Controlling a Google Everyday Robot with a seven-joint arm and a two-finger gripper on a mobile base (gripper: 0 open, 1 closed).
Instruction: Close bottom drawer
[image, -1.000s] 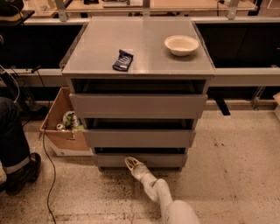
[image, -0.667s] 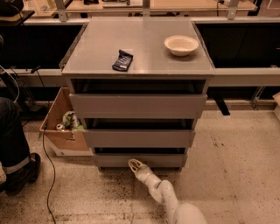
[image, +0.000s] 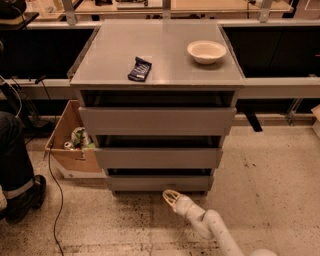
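The grey cabinet (image: 165, 50) has three handleless fronts stacked one above the other. The bottom drawer (image: 159, 183) is the slimmest, lowest front; it sits pushed in under the middle front (image: 158, 157), and none of its tray interior shows. My gripper (image: 170, 197) is low over the floor just in front of the bottom drawer, near its middle and a little apart from its front. My white arm (image: 215, 230) runs back from it to the lower right.
A white bowl (image: 206, 51) and a dark packet (image: 139, 69) lie on the cabinet top. An open cardboard box (image: 64, 156) with trash stands left of the cabinet. A person's leg and shoe (image: 17, 175) and a cable (image: 54, 200) are at the far left.
My gripper has moved to the right and back a little from the bottom drawer's front. The drawer fronts look the same.
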